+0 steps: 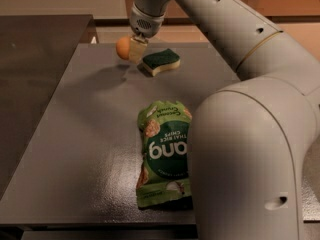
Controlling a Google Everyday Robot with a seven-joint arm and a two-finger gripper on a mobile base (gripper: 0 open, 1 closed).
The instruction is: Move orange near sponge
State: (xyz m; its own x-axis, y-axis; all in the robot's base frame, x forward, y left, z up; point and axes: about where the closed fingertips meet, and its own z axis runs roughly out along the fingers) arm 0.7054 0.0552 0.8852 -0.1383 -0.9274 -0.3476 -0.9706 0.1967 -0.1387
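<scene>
End effector (128,49) grips small round orange fruit (121,48) clear of grey tabletop (75,134), just beside green-topped yellow sponge (161,61), likely for set-down.

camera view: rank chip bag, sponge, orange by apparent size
1. chip bag: largest by far, but also nearest the camera.
2. sponge.
3. orange: smallest, partly hidden by the gripper, which holds it above the table, beside the sponge at similar depth.

Robot lab: tool (128,49) above grey table (85,134)
</scene>
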